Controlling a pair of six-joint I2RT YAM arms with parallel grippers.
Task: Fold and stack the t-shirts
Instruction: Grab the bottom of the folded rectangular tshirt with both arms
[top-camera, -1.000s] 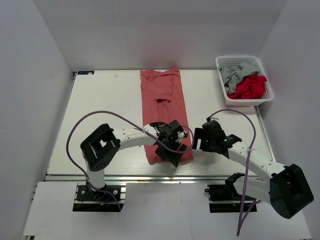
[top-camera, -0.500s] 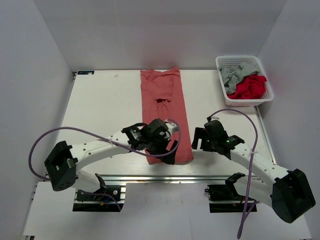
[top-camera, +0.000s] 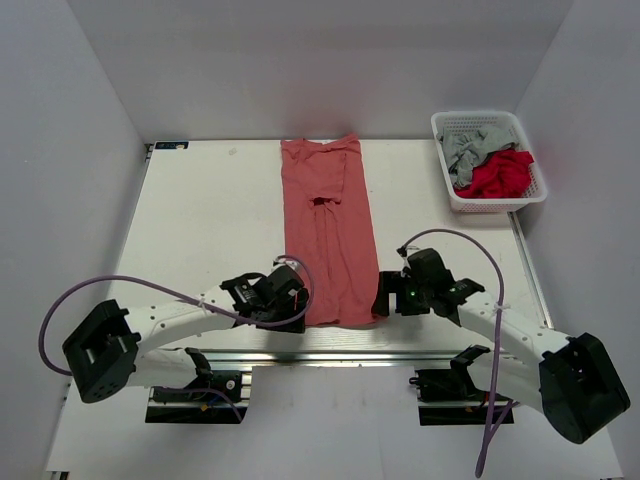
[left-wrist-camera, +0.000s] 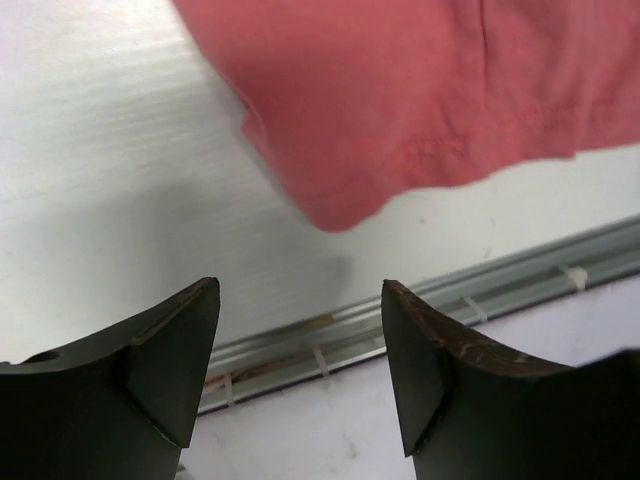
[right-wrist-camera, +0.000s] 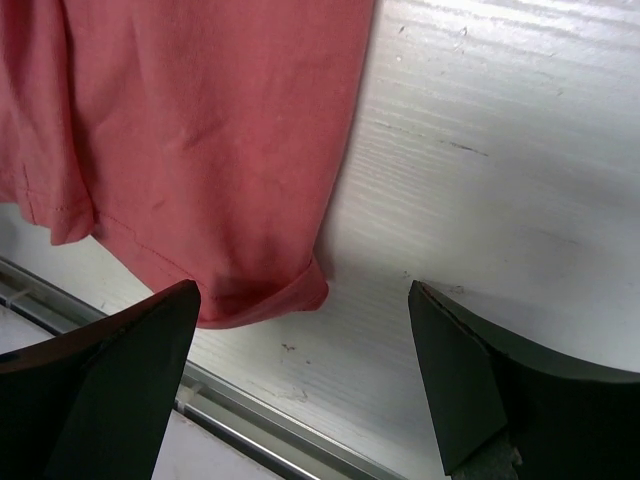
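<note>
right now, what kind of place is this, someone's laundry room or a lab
Most likely a robot lab bench, not a home: two arms bolted at a white table, plain white panels walling it in, and one salmon t-shirt laid out near a basket of more clothes.

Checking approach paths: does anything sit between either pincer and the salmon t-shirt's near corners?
Nothing visible. The left pincer and right pincer, both open, each face a near corner of the salmon t-shirt across bare table.
</note>
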